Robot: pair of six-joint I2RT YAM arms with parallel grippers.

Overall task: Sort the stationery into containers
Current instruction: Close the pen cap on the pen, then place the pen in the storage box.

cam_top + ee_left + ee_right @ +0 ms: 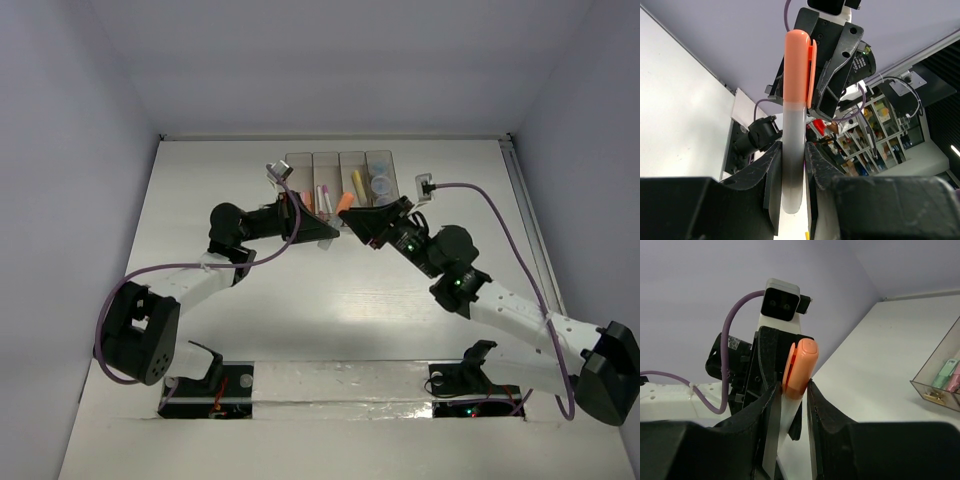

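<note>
An orange-capped marker with a white barrel [346,203] is held between my two grippers, just in front of the row of four translucent bins [340,160]. My left gripper [333,232] is shut on the white barrel [792,150], with the orange cap [797,67] pointing up at the right gripper [835,60]. My right gripper [352,222] has its fingers closed against the base of the cap [800,367], with the left gripper [767,360] right behind it. The bins hold a pink-white stick [323,195], a yellow stick [357,182] and bluish-lidded jars [380,182].
In the right wrist view a bin corner [920,382] with a gold knob [935,397] holds a green stick [942,374] and a pink one [955,380]. Purple cables [500,205] loop from both arms. Side walls bound the white table [320,320].
</note>
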